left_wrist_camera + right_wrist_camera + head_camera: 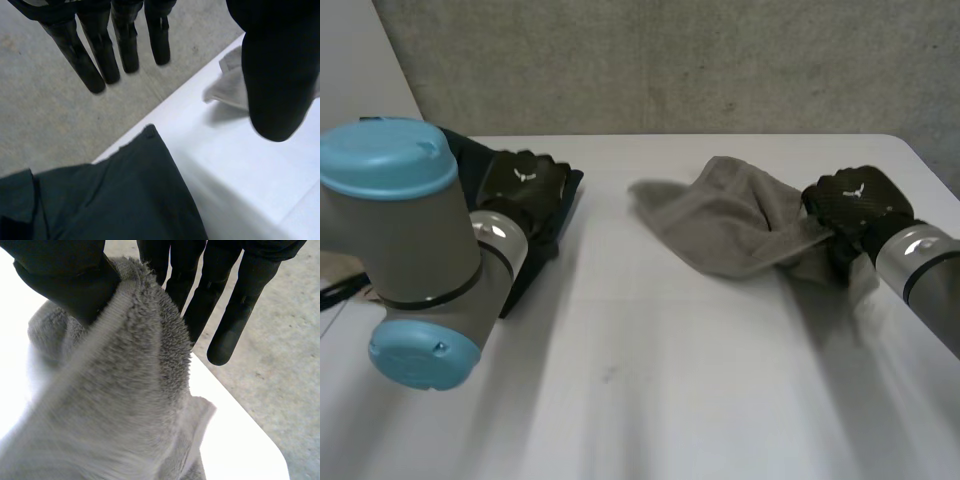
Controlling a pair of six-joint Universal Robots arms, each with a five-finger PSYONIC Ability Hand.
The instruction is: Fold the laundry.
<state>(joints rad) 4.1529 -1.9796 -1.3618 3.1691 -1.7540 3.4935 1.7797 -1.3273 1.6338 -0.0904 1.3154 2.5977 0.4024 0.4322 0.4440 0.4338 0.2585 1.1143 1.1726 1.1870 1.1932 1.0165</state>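
The right hand (855,200) has hold of the grey towel (735,225). In its wrist view the thumb presses the thick hem against the straight fingers (200,295), so the cloth is pinched between them. The towel is raised at that side and hangs from the hand in loose folds, while its other part lies crumpled on the white counter (670,400). Seen from the middle of the counter, the towel is at about 1 o'clock, and the hand is at the towel's 3 o'clock side.

The left hand (525,185) is at about 10 o'clock, near the far edge of the counter, over a dark cloth (542,250). Its fingers (127,45) are straight, apart from the thumb, and hold nothing. The palm does not touch the cloth. One corner of the dark cloth lies just at the counter edge. The two cloths are well apart. The big grey joint of the left arm (405,250) covers part of the dark cloth.
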